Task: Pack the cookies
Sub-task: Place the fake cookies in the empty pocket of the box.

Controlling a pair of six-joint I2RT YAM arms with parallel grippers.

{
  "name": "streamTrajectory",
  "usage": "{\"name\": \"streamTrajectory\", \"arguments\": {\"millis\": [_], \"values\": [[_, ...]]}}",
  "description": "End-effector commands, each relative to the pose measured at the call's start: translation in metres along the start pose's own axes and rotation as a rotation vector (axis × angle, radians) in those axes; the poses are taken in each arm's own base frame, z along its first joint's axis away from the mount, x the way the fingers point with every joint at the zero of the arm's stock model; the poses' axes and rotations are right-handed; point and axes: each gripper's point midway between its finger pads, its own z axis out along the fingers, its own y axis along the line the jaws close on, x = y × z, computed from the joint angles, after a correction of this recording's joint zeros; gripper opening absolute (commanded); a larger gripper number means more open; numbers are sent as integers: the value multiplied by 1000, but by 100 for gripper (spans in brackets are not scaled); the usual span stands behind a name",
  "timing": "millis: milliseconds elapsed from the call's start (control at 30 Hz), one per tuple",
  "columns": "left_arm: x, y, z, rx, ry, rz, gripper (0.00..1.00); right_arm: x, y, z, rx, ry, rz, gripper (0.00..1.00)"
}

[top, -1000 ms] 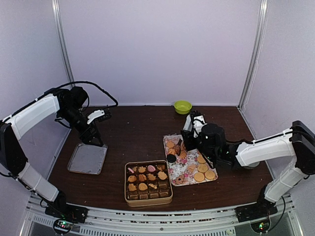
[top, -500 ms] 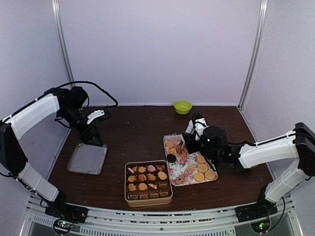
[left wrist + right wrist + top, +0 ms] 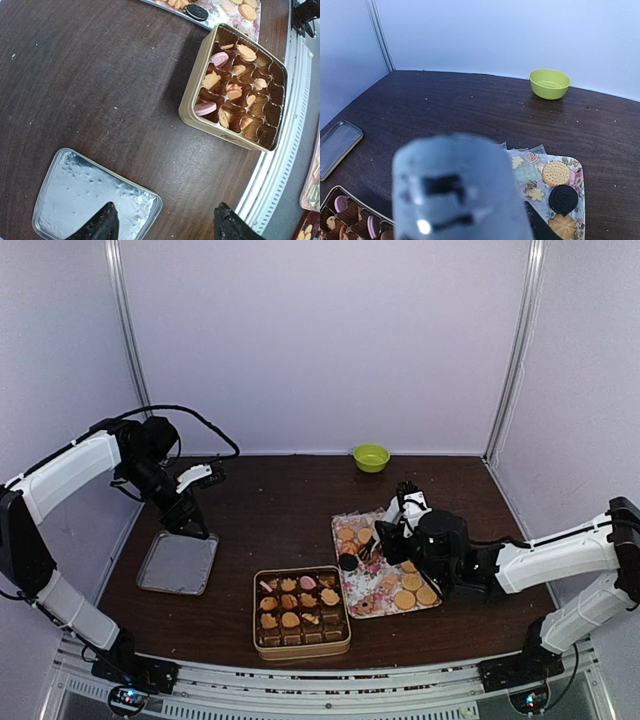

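- Overhead: high, from the near side, over the whole table [image 3: 270, 510].
- Left wrist: steeply down, above the silver tray.
- Right wrist: low, facing the back wall [image 3: 495, 35].
- All share the tin.

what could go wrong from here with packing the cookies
The right gripper hangs low over the floral tray, where the cookies lie close together; a grab might nudge neighbours or push the dark cookie near the tray's edge off. The tin has small cups, many already filled, so a released cookie could land on another. A blur blocks much of the right wrist view, so aiming may suffer.
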Motion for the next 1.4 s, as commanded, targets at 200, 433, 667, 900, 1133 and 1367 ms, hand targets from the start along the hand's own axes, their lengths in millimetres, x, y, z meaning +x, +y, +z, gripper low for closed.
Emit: {"name": "streamTrajectory", "arguments": {"millis": [200, 433, 667, 900, 1133, 1367], "values": [[-8, -2, -11, -12, -34, 17, 67, -9, 12, 14, 2, -9, -22, 38], [-5, -2, -10, -16, -24, 21, 67, -21, 19, 1, -40, -16, -30, 23], [-3, 1, -5, -6, -8, 15, 67, -46, 41, -44, -122, -22, -83, 21], [-2, 2, -2, -4, -5, 13, 67, -62, 97, -97, -284, -24, -101, 21], [-3, 2, -3, -2, -10, 14, 67, -49, 144, -112, -375, 6, -122, 21], [-3, 0, -5, -5, -14, 15, 67, -40, 156, -108, -397, 17, -122, 22]]}}
